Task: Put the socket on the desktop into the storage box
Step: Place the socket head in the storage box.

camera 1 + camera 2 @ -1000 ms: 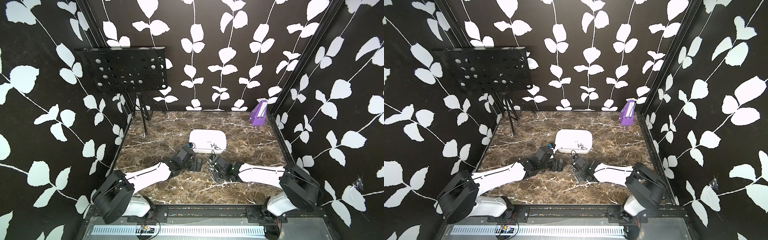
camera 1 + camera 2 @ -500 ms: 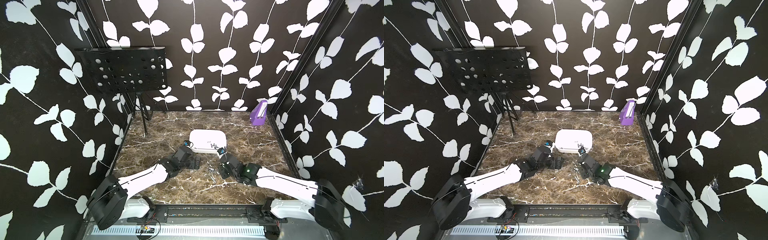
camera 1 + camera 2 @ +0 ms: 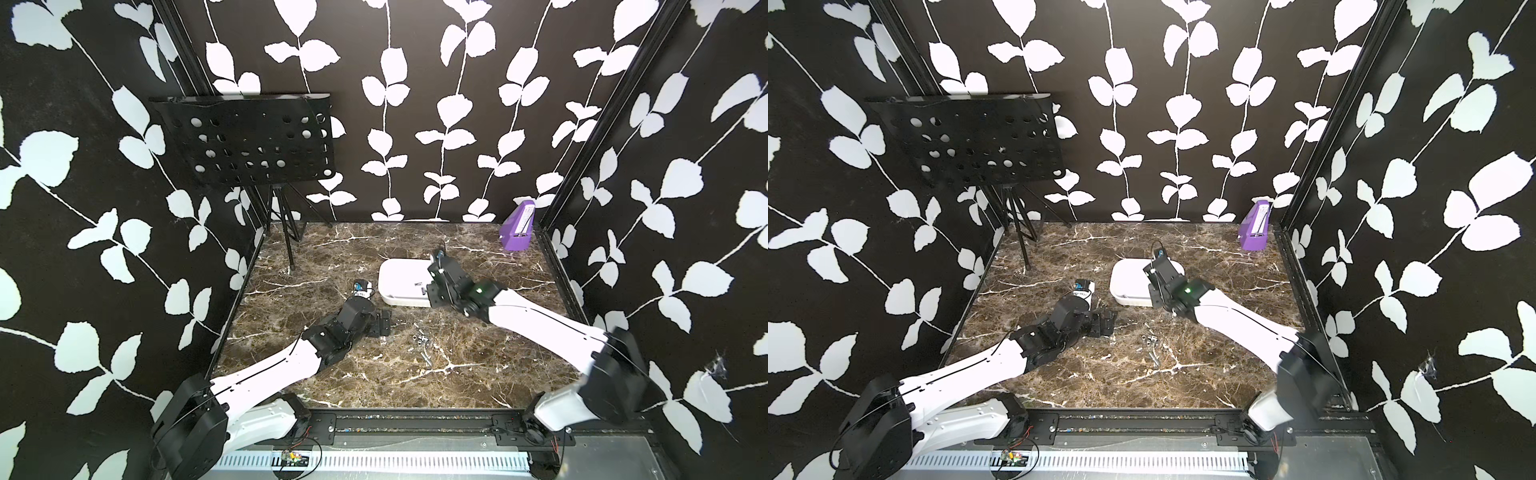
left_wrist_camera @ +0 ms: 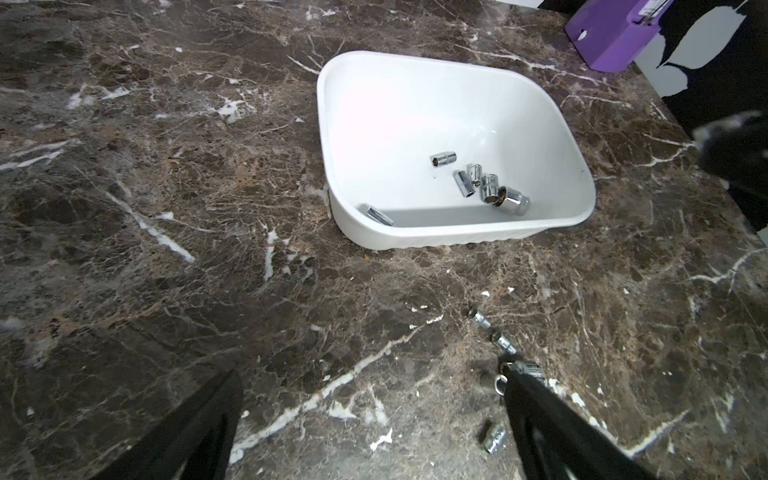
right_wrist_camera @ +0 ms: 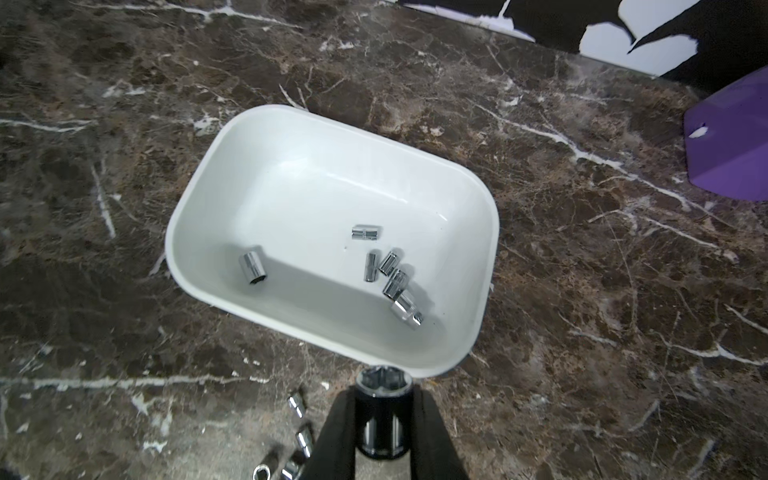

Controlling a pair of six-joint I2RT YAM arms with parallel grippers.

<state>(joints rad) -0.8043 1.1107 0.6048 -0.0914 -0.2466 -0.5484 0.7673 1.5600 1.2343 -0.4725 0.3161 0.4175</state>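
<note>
nearest my side, a few loose sockets (image 4: 503, 343) lie on the desktop (image 3: 374, 374), just beside the left gripper (image 4: 372, 374). its fingers (image 4: 540, 415) stand wide apart with nothing between them, well above the marble, and no socket touches a fingertip. further out, the right gripper (image 5: 383, 392) is clamped on a large chrome socket (image 5: 384, 419), whose open hex end points at the near rim of the storage box (image 5: 316, 195). in both top views this gripper hangs over the box's near right corner. six smaller sockets (image 5: 392, 282) lie on the box floor, most bunched together and one apart by the opposite wall. beyond, a purple box (image 3: 517, 232) sits in the far right corner and a black music stand (image 3: 249, 141) stands far left.
</note>
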